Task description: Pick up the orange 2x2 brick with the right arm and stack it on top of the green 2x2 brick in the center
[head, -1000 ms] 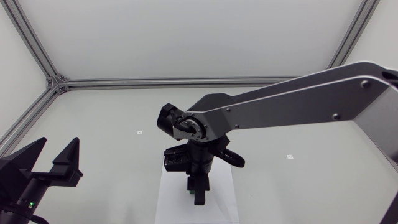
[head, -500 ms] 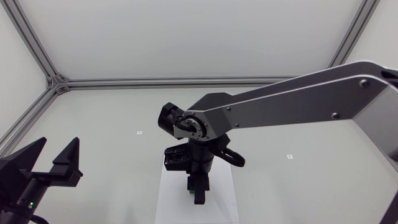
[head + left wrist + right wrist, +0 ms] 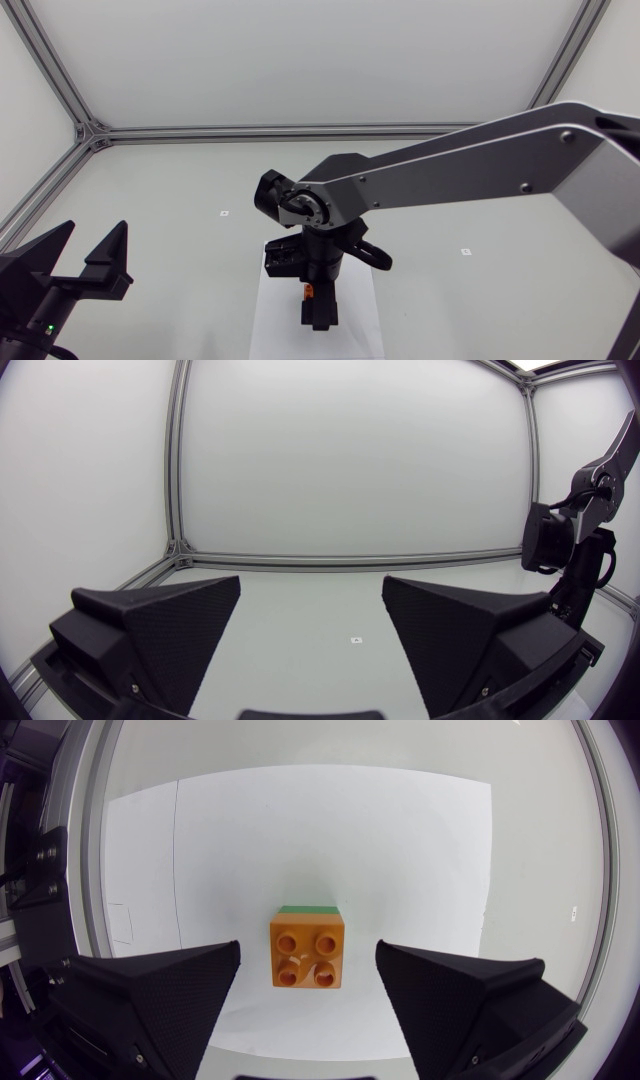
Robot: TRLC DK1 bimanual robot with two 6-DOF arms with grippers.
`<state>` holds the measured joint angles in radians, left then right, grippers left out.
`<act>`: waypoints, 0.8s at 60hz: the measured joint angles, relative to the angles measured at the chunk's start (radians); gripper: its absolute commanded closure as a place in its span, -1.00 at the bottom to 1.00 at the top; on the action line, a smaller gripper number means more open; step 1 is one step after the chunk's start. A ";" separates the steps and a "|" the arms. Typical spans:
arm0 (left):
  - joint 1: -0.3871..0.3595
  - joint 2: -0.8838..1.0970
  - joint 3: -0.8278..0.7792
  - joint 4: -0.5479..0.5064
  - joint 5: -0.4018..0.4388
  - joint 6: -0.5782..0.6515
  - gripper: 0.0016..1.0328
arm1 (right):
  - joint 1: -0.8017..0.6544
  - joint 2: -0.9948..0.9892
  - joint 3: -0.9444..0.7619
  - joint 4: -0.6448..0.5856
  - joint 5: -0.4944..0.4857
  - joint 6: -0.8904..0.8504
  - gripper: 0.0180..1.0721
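Now the orange plastic 2x2 brick sits atop the green brick mid-desk, between my spread right jaws; left jaws spread too.

We're seeing the orange brick as smooth, slightly glossy plastic; the green brick is looking like the same stuff. The sheet is reading as matt white paper, the table matt, pale grey. The right arm is showing satin silver metal w/ black joints. Right gripper & left gripper are showing matt black, fine-grained fingers.
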<state>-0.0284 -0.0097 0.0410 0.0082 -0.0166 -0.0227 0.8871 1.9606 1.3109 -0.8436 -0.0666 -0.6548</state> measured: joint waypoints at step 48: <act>0.000 0.000 0.000 0.000 0.000 0.000 -0.92 | 0.000 -0.263 0.003 -0.144 -0.012 0.032 -0.93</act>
<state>-0.0284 -0.0097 0.0410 0.0082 -0.0166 -0.0227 0.8867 1.6978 1.3136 -0.9878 -0.0788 -0.6224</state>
